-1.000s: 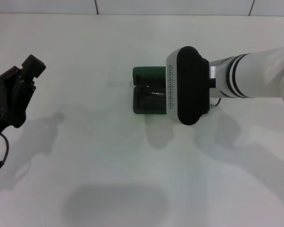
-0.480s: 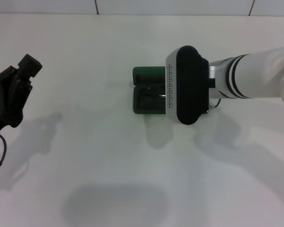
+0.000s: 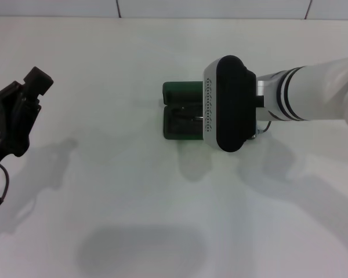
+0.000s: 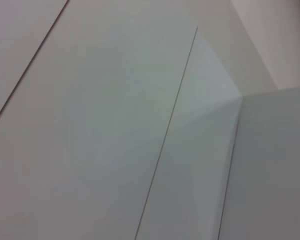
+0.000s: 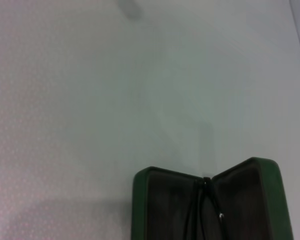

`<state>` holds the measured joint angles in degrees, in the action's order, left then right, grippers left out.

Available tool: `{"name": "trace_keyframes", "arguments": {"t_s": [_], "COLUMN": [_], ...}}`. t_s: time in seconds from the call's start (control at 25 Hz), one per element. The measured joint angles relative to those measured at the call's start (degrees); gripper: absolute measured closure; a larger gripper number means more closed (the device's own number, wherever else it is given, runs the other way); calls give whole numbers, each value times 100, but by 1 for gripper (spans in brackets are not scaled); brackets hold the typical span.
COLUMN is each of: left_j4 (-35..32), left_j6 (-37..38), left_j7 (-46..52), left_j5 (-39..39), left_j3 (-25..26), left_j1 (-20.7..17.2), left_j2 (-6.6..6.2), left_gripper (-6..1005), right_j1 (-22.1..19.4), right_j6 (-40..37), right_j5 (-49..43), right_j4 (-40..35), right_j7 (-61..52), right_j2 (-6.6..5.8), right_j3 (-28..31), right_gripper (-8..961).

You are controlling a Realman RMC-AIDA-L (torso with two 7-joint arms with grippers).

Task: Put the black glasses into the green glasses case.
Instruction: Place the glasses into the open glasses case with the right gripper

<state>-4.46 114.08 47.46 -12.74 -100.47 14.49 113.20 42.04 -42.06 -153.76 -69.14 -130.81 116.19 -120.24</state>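
Head view: the thin black glasses (image 3: 185, 114) are held in the open dark green hard case (image 3: 180, 92); the right gripper (image 3: 229, 104) should be opened gently, its jaw state hidden.

A white right arm (image 3: 319, 92) with black bands carries a black-capped silver wrist; the left gripper (image 3: 14, 116) is black.

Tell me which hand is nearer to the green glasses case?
The right. The right hand hangs directly over the open green glasses case, covering part of it; the left hand is far off at the table's left edge.
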Motion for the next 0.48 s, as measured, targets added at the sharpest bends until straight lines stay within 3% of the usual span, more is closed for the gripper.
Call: {"name": "trace_keyframes", "arguments": {"t_s": [0.36,0.48], "left_j4": [22,24], "left_j6": [0,0], "left_j7": [-4,-1], "left_j5": [-3,-8], "left_j3": [-19,-21], "left_j1": [-8,-10], "left_j2": [0,0], "left_gripper": [964,964], "right_j1": [-29,-43], "right_j6": [25,31], "right_j5": [-22,-24], "right_j4": [-59,-102], "right_j7": [-61,-62], "right_j2": [0,0], "right_j3": [-6,-13], "right_gripper": [842,738]}}
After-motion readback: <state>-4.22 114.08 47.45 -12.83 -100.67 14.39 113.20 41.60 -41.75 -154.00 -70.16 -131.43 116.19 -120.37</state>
